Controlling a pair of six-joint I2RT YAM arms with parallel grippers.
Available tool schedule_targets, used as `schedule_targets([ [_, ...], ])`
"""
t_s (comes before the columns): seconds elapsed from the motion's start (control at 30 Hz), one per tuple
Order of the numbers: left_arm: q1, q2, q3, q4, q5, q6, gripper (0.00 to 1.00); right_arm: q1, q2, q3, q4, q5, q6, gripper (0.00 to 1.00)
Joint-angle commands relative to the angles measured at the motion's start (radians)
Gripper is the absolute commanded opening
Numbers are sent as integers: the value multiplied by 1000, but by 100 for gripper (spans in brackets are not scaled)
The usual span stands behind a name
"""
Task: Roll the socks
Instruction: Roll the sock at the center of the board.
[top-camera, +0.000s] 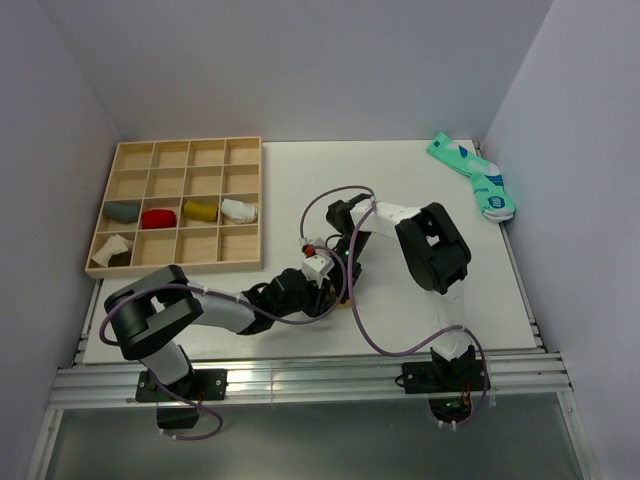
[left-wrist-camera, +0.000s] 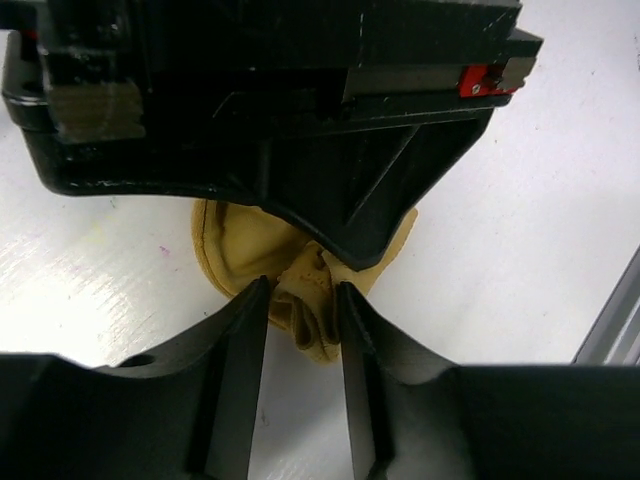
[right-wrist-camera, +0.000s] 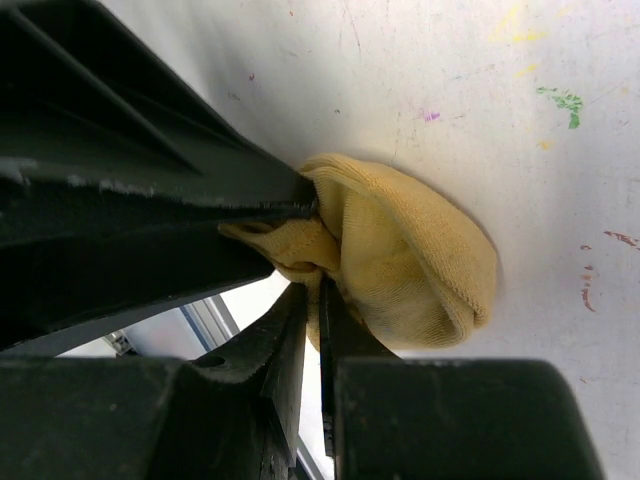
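A mustard-yellow sock (right-wrist-camera: 420, 260) lies bunched on the white table (top-camera: 400, 190) near its front middle. In the top view only a sliver of it (top-camera: 343, 301) shows under the two wrists. My left gripper (left-wrist-camera: 303, 290) is closing on a folded end of the sock (left-wrist-camera: 240, 250), low over the table. My right gripper (right-wrist-camera: 312, 290) pinches a thin fold of the same sock from the opposite side, its jaws almost touching. The two grippers meet here, left (top-camera: 312, 288) and right (top-camera: 330, 275). A beige sock with dark bands is not in view.
A wooden compartment tray (top-camera: 180, 150) stands at the back left, with rolled socks in its cells: grey (top-camera: 123, 211), red (top-camera: 159, 217), yellow (top-camera: 200, 210) and white (top-camera: 238, 209). A teal and white sock pair (top-camera: 475, 175) lies at the back right corner. The metal rail (top-camera: 300, 380) runs along the front.
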Motion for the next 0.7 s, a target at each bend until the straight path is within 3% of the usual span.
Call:
schedule_targets([
  [0.0,-5,23,31,44,-11,-1,37,-1,48,-7,38,78,-39,13],
  [0.1,-5,39,30,54,3,-40,28,1,41,-15,51,79,-36,14],
  [0.2,-5,67,37,40,9,-80,13,-1,32,-26,58,79,-30,15],
  [0.23,-5,76,42,32,10,-92,3,-1,27,-29,66,81,-28,16],
  [0.27,-5,84,48,28,16,-113,0,-1,21,-38,71,81,-24,17],
  [0.4,-3,133,69,-18,53,-182,0,-4,-27,-67,103,84,-13,31],
  [0.67,21,145,95,-144,115,-330,0,-48,-178,-142,209,87,49,45],
])
